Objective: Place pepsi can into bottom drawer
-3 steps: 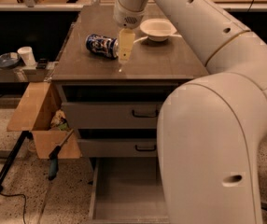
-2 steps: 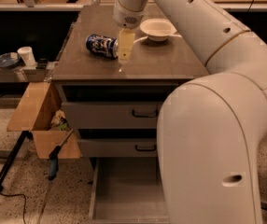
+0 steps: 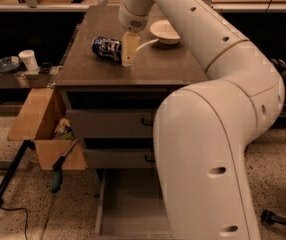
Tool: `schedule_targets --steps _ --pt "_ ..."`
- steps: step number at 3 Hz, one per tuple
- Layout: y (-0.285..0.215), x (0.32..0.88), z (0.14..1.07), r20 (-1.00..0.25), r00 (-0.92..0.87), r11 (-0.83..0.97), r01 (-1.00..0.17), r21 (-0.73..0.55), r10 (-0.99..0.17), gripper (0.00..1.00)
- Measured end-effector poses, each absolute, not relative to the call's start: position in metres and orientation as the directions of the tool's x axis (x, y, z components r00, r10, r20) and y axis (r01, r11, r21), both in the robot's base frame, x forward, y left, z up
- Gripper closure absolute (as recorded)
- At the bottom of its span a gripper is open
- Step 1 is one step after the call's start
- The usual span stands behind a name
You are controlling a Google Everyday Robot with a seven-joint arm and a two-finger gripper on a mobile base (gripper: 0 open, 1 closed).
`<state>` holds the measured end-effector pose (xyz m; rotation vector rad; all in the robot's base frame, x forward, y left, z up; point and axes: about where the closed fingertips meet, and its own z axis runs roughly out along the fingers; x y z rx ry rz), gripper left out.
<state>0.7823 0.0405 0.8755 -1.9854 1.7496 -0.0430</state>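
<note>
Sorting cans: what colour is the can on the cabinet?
Pepsi can: dark blue, white markings, camera view; gripper beside it.

pepsi can (image 3: 106, 48): glossy printed metal is seen.
gripper (image 3: 127, 61): pale, matt plastic is seen; it is held just right of the can, touching or nearly so, over the cabinet top.
cabinet top (image 3: 153, 70): smooth brown, dully sheened.
bottom drawer (image 3: 128, 206): matt grey metal, smooth floor.
arm shell (image 3: 208, 149): smooth cream plastic, softly glossy.
box (image 3: 33, 115): matt brown cardboard, at left.

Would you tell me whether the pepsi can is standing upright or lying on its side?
On its side: the pepsi can lies lengthwise on the cabinet top, with the pincer close beside it.
</note>
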Motion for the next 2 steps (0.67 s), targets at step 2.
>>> schedule_targets --steps 2 --pt "0.064 0.799 0.879 -0.304 0.204 -0.066 -0.91 -0.409 -0.931 0.0"
